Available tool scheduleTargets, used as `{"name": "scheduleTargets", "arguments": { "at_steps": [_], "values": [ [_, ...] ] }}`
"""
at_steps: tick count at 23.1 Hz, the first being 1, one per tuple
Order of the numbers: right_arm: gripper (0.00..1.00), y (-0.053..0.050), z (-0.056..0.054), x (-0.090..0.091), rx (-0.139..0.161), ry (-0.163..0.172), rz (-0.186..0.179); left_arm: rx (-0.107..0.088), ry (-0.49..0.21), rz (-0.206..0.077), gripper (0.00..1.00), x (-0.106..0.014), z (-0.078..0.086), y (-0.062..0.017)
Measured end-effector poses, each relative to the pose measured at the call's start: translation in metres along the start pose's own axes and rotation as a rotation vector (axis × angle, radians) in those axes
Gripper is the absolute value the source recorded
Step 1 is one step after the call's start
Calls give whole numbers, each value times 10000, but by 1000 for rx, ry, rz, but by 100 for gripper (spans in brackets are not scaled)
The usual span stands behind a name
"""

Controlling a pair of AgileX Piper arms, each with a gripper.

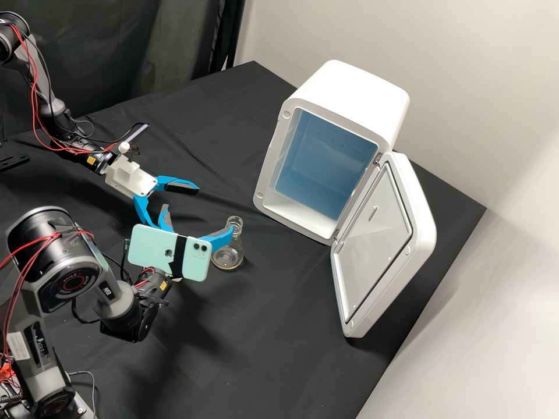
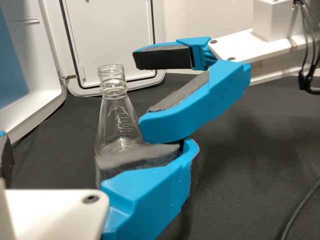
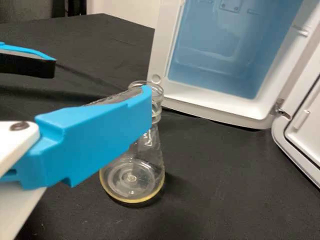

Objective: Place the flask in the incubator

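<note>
The flask (image 1: 228, 247) stands up straight on the black table (image 1: 279, 349). It is clear glass and has no lid. It is left of the incubator (image 1: 349, 93) and a bit nearer, not inside it. The incubator is a white box that is blue inside. Its door (image 1: 384, 244) hangs wide open on the right side.

The right gripper (image 2: 142, 87) comes in from the near left. Its jaws are spread apart and hold nothing. One blue jaw tip is right by the flask's neck, but I cannot tell if it touches the glass. A light green phone (image 1: 169, 251) sits on the right arm, just behind its gripper.

The left gripper (image 1: 179, 205) is farther back and to the left of the flask, near it but apart. Its jaws are spread wide too, with nothing in them.
</note>
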Motion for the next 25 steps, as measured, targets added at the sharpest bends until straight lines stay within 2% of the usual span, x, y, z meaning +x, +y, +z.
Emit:
{"name": "scheduleTargets", "arguments": {
  "at_steps": [4, 8, 13, 15, 19, 25],
  "values": [
    [100, -27, -23, 16, 1, 12, -13, -1, 7, 0, 100, -6, -22, 2],
    [100, -32, -46, 33, -12, 24, -17, -4, 48, -9, 100, -35, -150, 16],
    [100, -43, -64, 40, -18, 32, -22, 2, 110, 24, 100, -48, -376, 108],
    [100, -43, -64, 40, -18, 32, -22, -5, 132, 33, 100, -63, -428, 125],
    [100, -52, -79, 46, -19, 39, -27, -6, 141, 35, 100, -75, -457, 129],
    [100, -17, -130, 140, -42, 71, -17, -5, 143, 45, 100, -60, -466, 154]
  ]
}}
